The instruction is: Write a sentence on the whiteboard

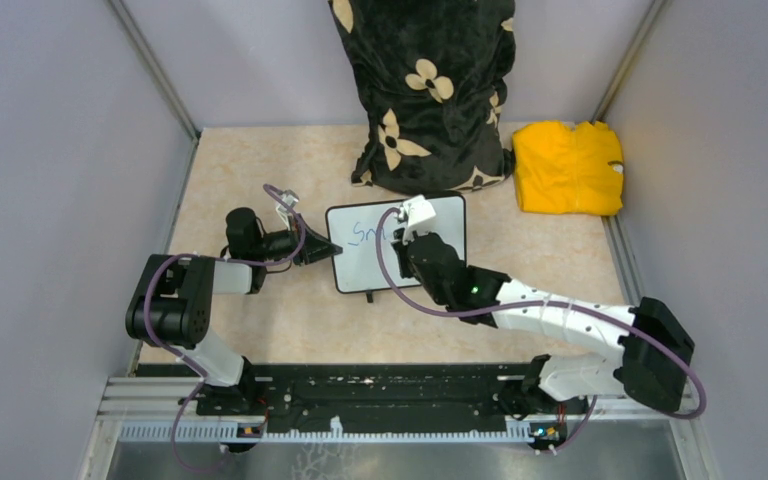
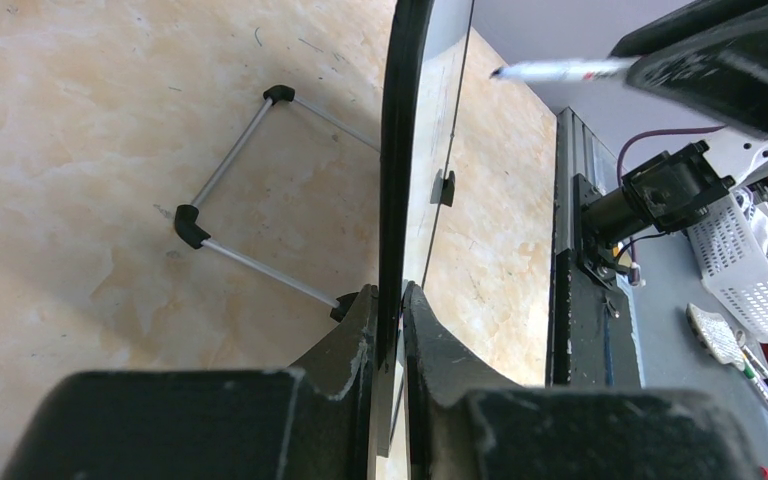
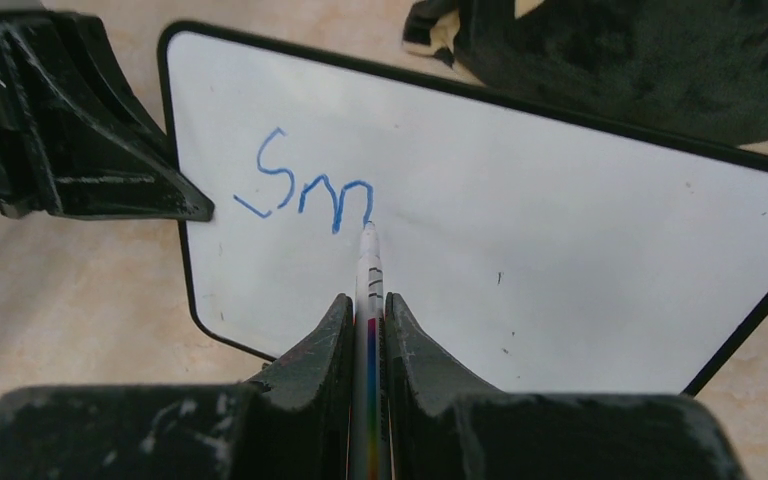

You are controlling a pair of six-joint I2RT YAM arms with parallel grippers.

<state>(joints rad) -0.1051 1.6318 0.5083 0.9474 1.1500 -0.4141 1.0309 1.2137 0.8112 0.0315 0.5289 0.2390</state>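
The whiteboard (image 1: 360, 268) sat mid-table, just in front of a black flowered cloth (image 1: 430, 90). A yellow cloth (image 1: 568, 165) lay well off to its right. Of the sentence (image 3: 305, 190), only a blue "Sm" showed near the top left corner, so most of the writing looked undone. The marker (image 3: 368, 270) tip was just off the board by the end of the "m", pinched between the right gripper's (image 3: 368, 305) jaws. The left gripper (image 2: 390, 300) was clamped on the board's left edge, seemingly steadying it on the table (image 1: 260, 310).
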